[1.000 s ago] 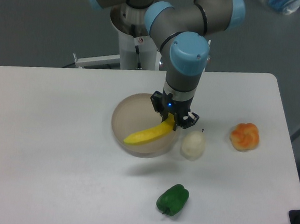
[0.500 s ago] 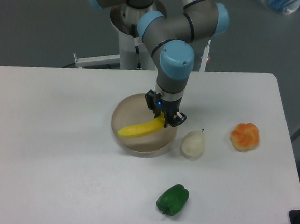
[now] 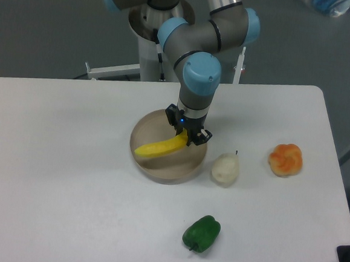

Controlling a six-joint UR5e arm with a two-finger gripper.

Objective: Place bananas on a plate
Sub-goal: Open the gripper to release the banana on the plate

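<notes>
Two fingers [image 3: 190, 135] clamped on banana's [image 3: 159, 147] right end, above plate [image 3: 146, 129].

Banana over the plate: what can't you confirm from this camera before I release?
- Whether the banana touches the plate: a single high view gives no height.
- The banana's right end: hidden inside the claw.
- The plate's far rim: covered by the claw and wrist.

No text, label, brand or number can be read anywhere.
</notes>
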